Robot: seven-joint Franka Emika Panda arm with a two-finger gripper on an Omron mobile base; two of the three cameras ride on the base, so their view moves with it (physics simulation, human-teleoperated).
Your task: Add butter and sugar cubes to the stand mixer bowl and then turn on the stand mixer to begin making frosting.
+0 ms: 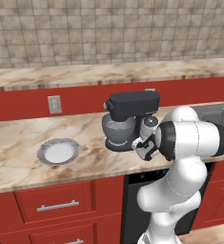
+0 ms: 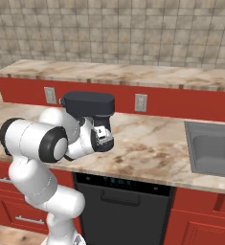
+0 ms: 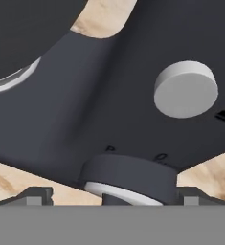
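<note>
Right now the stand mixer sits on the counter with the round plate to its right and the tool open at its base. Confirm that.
Not quite: in the left base view the round plate lies left of the stand mixer, not right. The tool is open at its base.

Round plate [image 1: 58, 151] on marble counter [image 1: 18, 138]

We find the arm [image 1: 180, 157] folded at the elbow, forearm level, wrist turned forward. The gripper [image 3: 113, 197] stands with jaws spread wide, nothing between them; the finger tips [image 3: 35, 195] sit well apart.
</note>
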